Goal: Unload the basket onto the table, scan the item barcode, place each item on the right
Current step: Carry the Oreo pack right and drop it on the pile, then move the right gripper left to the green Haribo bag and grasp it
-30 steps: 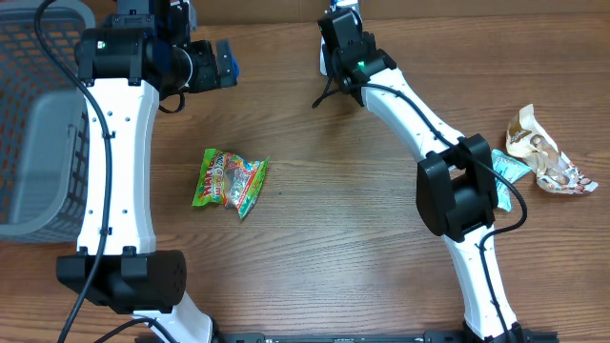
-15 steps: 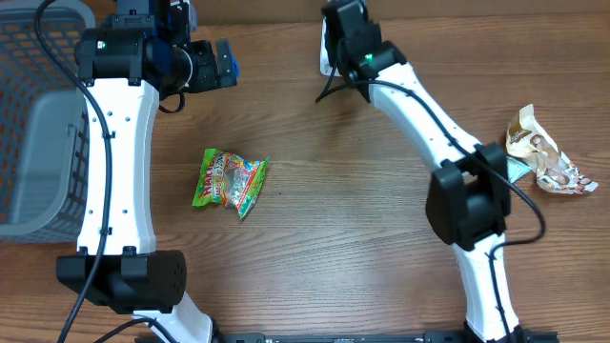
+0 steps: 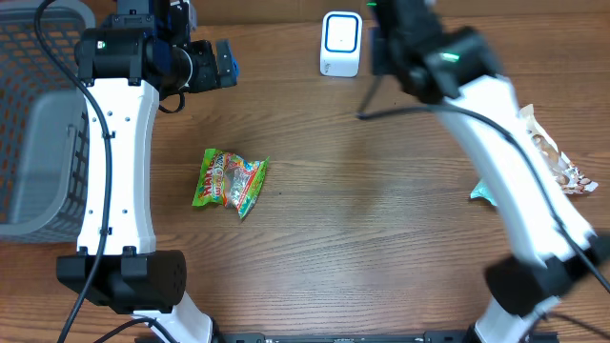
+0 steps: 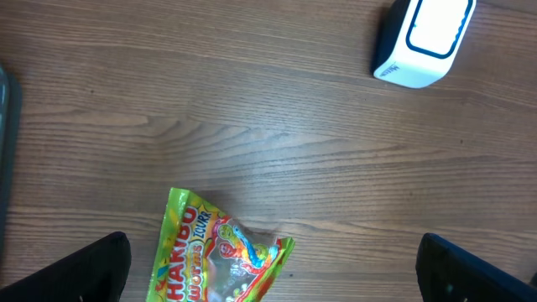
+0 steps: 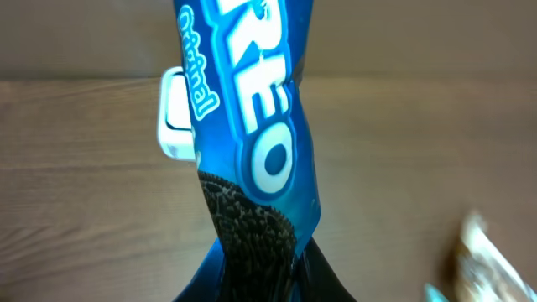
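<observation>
Oreo pack (image 5: 252, 126) upright between right fingers (image 5: 322, 273)

left gripper (image 3: 223, 65) wide open — right gripper (image 5: 252, 270) closed, gripping.

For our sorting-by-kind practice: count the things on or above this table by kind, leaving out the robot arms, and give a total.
Snack packets: 4 (green Haribo gummy bag, blue Oreo biscuit packet, beige crumpled wrapper, small teal packet)
White box-shaped barcode scanner: 1
Grey plastic mesh basket: 1
Total: 6
</observation>
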`<state>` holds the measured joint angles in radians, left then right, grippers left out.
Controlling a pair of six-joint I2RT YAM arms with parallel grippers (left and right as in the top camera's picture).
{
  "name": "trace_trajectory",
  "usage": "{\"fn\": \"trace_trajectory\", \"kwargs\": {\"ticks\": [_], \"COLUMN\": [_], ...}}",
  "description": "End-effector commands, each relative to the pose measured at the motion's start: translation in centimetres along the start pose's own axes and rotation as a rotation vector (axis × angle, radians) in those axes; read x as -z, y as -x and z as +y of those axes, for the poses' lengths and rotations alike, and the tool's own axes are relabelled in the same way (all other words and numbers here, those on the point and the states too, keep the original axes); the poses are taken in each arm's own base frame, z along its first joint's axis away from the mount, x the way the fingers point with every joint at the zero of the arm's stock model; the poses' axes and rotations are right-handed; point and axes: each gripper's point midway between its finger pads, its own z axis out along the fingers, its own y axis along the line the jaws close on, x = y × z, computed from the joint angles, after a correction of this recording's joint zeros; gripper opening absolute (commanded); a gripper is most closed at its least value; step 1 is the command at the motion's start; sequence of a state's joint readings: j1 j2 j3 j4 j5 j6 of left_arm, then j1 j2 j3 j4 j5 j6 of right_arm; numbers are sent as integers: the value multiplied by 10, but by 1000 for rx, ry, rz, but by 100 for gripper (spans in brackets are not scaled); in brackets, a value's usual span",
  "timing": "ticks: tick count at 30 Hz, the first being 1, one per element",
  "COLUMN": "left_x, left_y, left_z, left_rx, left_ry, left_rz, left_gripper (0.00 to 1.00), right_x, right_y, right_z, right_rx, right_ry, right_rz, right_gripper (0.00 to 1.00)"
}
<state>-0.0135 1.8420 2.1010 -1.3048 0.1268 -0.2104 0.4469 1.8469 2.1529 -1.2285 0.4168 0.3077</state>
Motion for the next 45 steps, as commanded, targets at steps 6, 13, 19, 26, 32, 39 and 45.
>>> {"fn": "trace_trajectory", "kwargs": {"ticks": [6,13,19,26,32,39,45], "left_x": [0,0,0,0,0,0,0], "left_y": [1,1,1,1,1,1,1], "left_z": [-3,-3,-3,-3,-3,-3,-3], "left_rx": [-3,-3,-3,-3,-3,-3,-3], "left_ry": [-1,-1,-1,-1,-1,-1,-1], "left_rz": [-5,-5,-5,-5,-5,-5,-5], "left_gripper": [100,100,100,100,100,100,100], "right_x": [50,11,-40,-94,-112,-106,-75], "right_y": [-44,-101,-156,-206,-214,-158,-100], "right_z": [-114,-178,-207,-218,-214,-148,-37], "right_rx": [-341,-478,-556,-583,-581,-504,-459], "right_ry": [-149,-348,-434,-449,-419,34,580], "right_rz": [203,412,514,511,485,477,415], "right_gripper": [4,4,4,8,44,51,53]}}
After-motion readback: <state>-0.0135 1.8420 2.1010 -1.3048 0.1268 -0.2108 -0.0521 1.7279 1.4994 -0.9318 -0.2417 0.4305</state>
